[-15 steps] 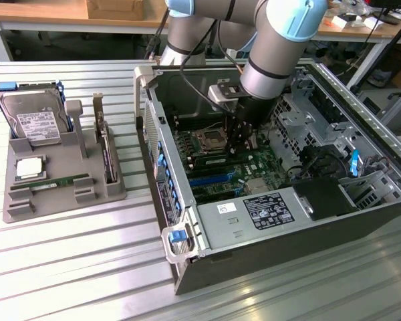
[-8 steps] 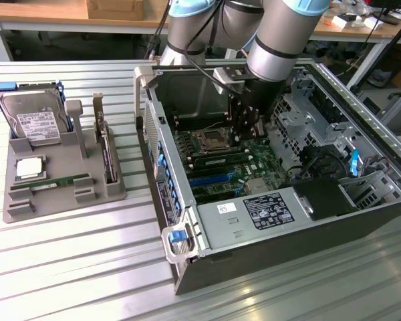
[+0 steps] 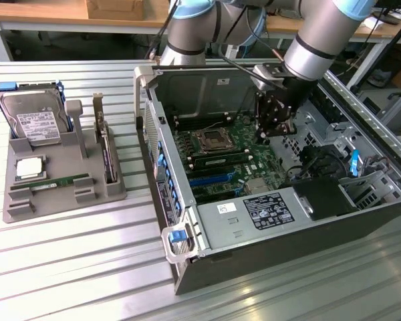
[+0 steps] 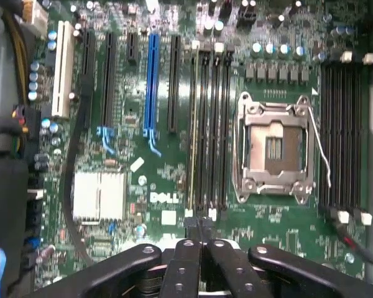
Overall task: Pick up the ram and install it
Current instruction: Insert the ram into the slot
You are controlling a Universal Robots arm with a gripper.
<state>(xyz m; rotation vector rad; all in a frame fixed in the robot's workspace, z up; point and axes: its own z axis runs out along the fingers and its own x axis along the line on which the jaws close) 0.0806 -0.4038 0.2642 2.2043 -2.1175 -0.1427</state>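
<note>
One ram, a thin green stick, lies in a memory slot beside the empty processor socket inside the open computer case. In the wrist view this ram stands edge-on in the slot nearest the expansion slots. A second ram lies flat in the grey holder tray at the exterior view's left. My gripper hangs over the motherboard, towards the exterior view's right of the socket. Its fingers are pressed together, nothing showing between them, and the gripper sits above one end of the memory slots.
The tray also carries a hard drive, a silver processor chip and an upright expansion card. Case walls ring the motherboard. A black power supply and cables crowd the exterior view's right of the case.
</note>
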